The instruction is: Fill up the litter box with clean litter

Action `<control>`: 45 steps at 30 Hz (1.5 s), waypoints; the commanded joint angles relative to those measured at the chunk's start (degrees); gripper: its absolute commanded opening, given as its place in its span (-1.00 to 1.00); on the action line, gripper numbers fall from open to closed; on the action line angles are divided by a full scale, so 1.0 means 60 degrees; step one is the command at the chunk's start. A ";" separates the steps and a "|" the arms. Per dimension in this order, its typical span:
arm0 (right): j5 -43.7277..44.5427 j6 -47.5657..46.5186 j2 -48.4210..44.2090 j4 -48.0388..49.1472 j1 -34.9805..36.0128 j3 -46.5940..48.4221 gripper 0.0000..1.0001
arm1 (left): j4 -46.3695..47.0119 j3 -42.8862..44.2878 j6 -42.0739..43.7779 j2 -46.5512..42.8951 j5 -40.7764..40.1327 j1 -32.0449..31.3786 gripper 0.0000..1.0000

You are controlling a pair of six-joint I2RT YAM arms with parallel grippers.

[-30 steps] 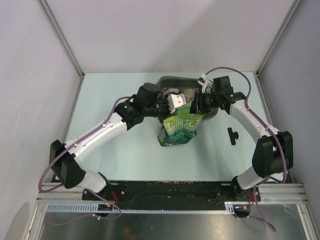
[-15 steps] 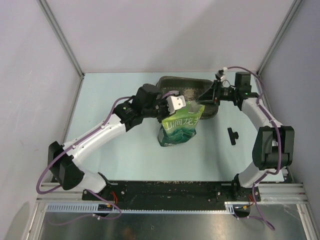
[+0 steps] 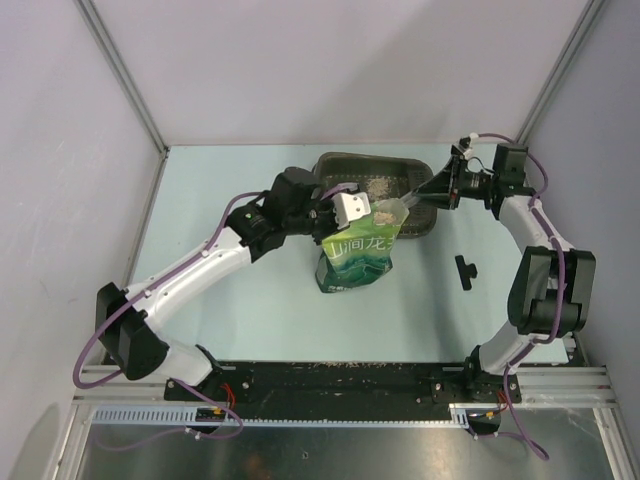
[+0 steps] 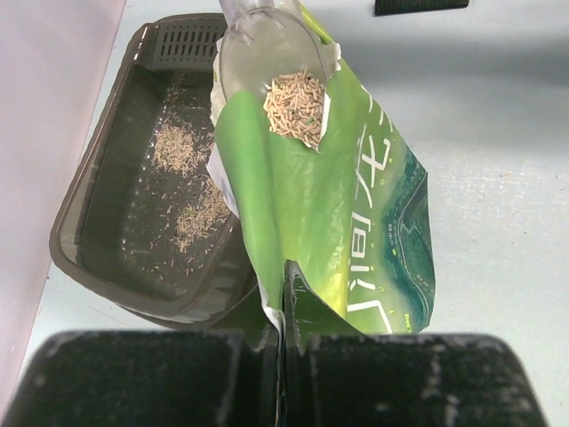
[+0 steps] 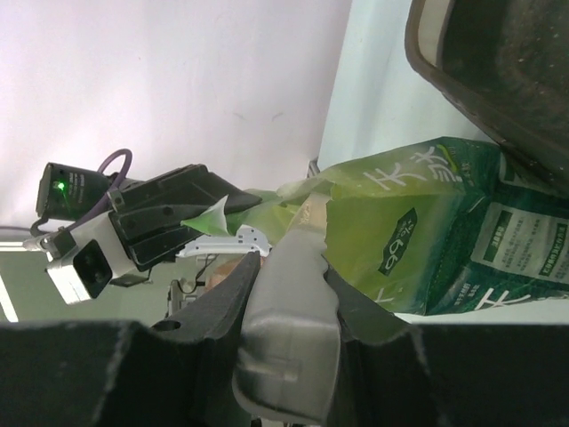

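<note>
Has swung back rightward since a second ago, with the clear scoop (image 4: 258,49) at the mouth of the green bag (image 4: 356,222). Carries a heap of clean litter (image 4: 296,105), just beside the thinly strewn litter box (image 4: 124,240) at the far middle of the table (image 3: 220,190). Grips the scoop handle in closed right jaws; pinches the bag's top edge in closed left jaws.

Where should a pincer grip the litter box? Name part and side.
Probably the raised rim of the litter box along its far long side, from above, one finger inside the wall: that edge is bare, while the bag and scoop crowd the near side.
</note>
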 commanded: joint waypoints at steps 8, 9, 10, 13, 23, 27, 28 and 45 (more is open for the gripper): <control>-0.0933 0.2799 0.0463 0.3841 -0.0054 -0.0020 -1.00 | 0.0145 0.0293 0.0470 -0.0215 -0.0071 0.0179 -1.00; -0.1283 0.3284 0.0361 0.4245 -0.0258 0.0067 -1.00 | 0.0160 0.0293 0.0514 -0.0230 -0.0085 0.0179 -0.99; -0.1272 0.2637 0.0113 0.3799 -0.0449 0.0184 -1.00 | 0.0145 0.0293 0.0558 -0.0244 -0.0100 0.0179 -1.00; -0.0848 0.1493 0.0502 0.2143 -0.0408 0.0185 -1.00 | 0.0174 0.0293 0.0632 -0.0259 -0.0129 0.0179 -0.99; -0.1447 0.2659 0.0652 0.3165 -0.0626 0.0185 -1.00 | 0.0160 0.0322 0.0735 -0.0113 -0.0334 0.0267 -1.00; -0.1607 0.3184 0.0653 0.3661 -0.0714 0.0185 -1.00 | 0.0160 0.0322 0.0661 -0.0054 -0.0364 0.0281 -1.00; -0.1637 0.3346 0.0652 0.4098 -0.0758 0.0185 -1.00 | 0.0174 0.0322 0.0675 -0.0011 -0.0378 0.0282 -1.00; -0.1565 0.4563 0.1018 0.5420 -0.1315 0.0302 -1.00 | 0.0145 0.0790 0.0632 0.0400 -0.0701 0.0487 -1.00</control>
